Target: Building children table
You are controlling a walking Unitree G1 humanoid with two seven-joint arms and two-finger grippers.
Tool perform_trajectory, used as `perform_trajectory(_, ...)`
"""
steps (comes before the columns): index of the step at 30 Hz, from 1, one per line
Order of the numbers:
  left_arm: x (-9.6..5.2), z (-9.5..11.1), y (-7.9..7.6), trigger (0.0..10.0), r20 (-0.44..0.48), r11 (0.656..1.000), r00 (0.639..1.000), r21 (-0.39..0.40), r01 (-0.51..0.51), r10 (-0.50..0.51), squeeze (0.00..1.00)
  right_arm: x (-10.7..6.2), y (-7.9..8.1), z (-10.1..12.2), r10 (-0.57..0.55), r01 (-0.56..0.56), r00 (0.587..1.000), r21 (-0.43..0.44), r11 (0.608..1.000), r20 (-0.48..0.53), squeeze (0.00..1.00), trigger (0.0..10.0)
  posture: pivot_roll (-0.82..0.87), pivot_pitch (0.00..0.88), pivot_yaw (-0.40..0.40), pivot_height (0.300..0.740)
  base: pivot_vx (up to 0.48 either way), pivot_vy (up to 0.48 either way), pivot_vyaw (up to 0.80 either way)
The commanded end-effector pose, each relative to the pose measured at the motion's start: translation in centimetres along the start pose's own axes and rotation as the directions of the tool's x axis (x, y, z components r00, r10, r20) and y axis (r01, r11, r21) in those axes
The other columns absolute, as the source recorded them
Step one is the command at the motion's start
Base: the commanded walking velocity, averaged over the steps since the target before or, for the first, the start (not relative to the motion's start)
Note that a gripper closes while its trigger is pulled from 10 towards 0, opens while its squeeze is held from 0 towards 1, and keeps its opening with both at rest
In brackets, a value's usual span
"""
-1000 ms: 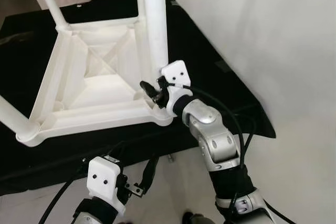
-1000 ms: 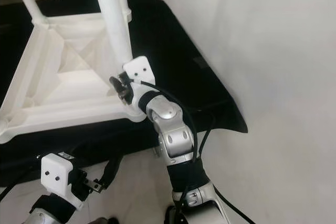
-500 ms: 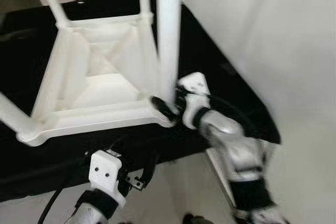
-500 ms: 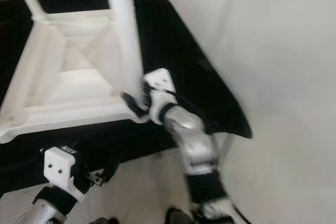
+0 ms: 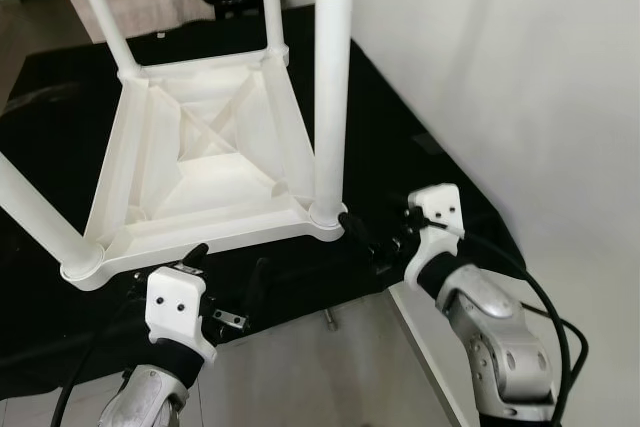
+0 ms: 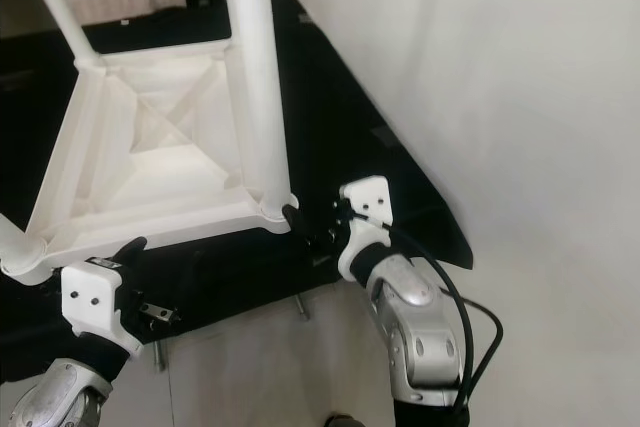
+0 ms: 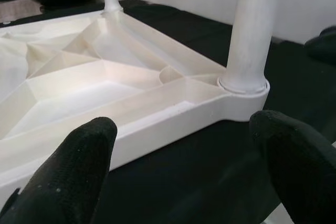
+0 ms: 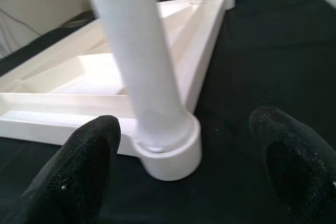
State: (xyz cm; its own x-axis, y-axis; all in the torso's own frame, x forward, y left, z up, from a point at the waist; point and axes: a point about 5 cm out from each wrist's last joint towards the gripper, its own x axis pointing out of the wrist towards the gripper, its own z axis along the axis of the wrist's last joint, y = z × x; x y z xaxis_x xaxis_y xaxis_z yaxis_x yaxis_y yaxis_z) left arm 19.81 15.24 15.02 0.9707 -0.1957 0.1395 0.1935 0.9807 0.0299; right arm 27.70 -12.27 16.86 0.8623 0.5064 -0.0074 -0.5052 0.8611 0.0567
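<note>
Right wrist view: table leg (image 8: 139,61) between fingers (image 8: 89,150).

"Where were the robot's arms?"

"Both were bent and reached forward. The right gripper (image 5: 362,235) was in front of its white wrist block, with its black fingers (image 8: 89,156) spread wide apart."

"And the other one?"

"The left gripper (image 5: 228,269) was held lower and nearer the body. Its fingers (image 7: 79,161) were spread apart too, and held nothing."

A home room: black cloth (image 5: 430,157) on a raised table, pale floor (image 5: 330,377), white wall (image 5: 520,67).
</note>
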Motion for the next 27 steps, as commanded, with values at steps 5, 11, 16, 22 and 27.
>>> perform_trajectory(5, -0.2, -0.9, 0.5, 10.0, -0.069, 0.994, 0.993, 0.059, -0.093, 0.097, 0.00, 0.5, 1.3, -0.6, 0.093, -0.092, 0.996, -0.058, 0.994, 0.003, 0.00, 10.0, -0.10, 0.097, 0.009, 0.740, 0.000, 0.000, 0.00)
perform_trajectory(11, -0.8, -1.4, 1.0, 10.0, -0.101, 0.971, 0.969, 0.102, -0.217, 0.227, 0.00, 1.8, 0.2, -0.8, 0.021, -0.020, 1.000, -0.094, 0.995, 0.003, 0.00, 10.0, -0.11, 0.089, 0.013, 0.740, 0.000, 0.000, 0.00)
perform_trajectory(16, -0.9, -1.7, 1.3, 10.0, -0.121, 0.959, 0.955, 0.126, -0.254, 0.269, 0.00, 2.2, -0.2, -1.1, -0.019, 0.019, 1.000, -0.081, 0.997, -0.004, 0.00, 10.0, -0.10, 0.087, 0.014, 0.740, 0.000, 0.480, 0.00)
perform_trajectory(22, -0.8, -1.8, 1.0, 10.0, -0.127, 0.958, 0.957, 0.154, -0.240, 0.260, 0.00, 2.1, -0.1, -1.3, -0.015, 0.015, 1.000, -0.066, 0.998, -0.003, 0.00, 10.0, -0.10, 0.082, 0.019, 0.740, 0.000, 0.480, 0.00)
perform_trajectory(27, -0.7, -1.9, 1.0, 10.0, -0.131, 0.959, 0.959, 0.163, -0.231, 0.253, 0.00, 2.3, -0.1, -1.5, -0.002, 0.002, 1.000, -0.058, 0.998, -0.001, 0.00, 10.0, -0.10, 0.080, 0.020, 0.740, 0.000, 0.480, 0.00)
